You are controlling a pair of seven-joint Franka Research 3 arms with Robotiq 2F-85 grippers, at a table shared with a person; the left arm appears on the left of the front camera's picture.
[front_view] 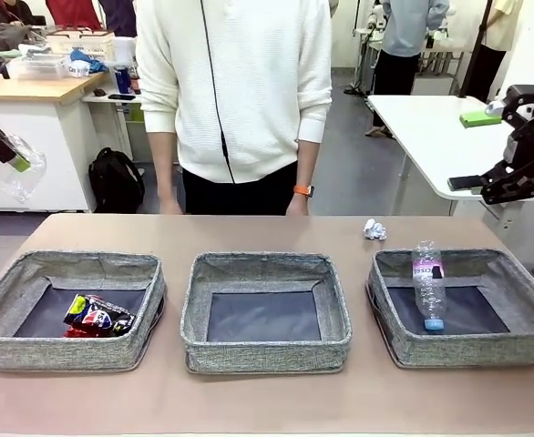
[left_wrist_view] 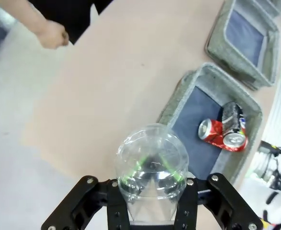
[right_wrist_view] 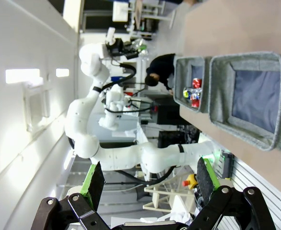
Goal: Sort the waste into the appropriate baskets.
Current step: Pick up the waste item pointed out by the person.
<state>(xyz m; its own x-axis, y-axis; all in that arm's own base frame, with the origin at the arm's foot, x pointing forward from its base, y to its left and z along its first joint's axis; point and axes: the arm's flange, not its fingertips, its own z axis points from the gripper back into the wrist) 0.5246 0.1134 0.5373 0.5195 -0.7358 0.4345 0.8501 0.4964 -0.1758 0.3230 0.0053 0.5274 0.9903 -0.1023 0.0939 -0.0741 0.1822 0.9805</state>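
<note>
Clear plastic cup (left_wrist_view: 150, 148) is clamped betw. the left gripper (left_wrist_view: 152, 175) pads, held in the air to the left of the left basket (front_view: 66, 350). Right gripper (right_wrist_view: 149, 168): jaws wide apart, in free air. Left basket holds crushed red can (left_wrist_view: 212, 132) + crushed dark-blue can (left_wrist_view: 231, 115), touching. Right basket (front_view: 467, 350): bottle (front_view: 427, 282), blue cap toward robot, base on far wall. Paper wad (front_view: 374, 229) lies on table just beyond it.

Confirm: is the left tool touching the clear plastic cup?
Touching. The left wrist view shows the left tool shut on the clear plastic cup, with the green pads pressed against its wall from both sides.
</note>
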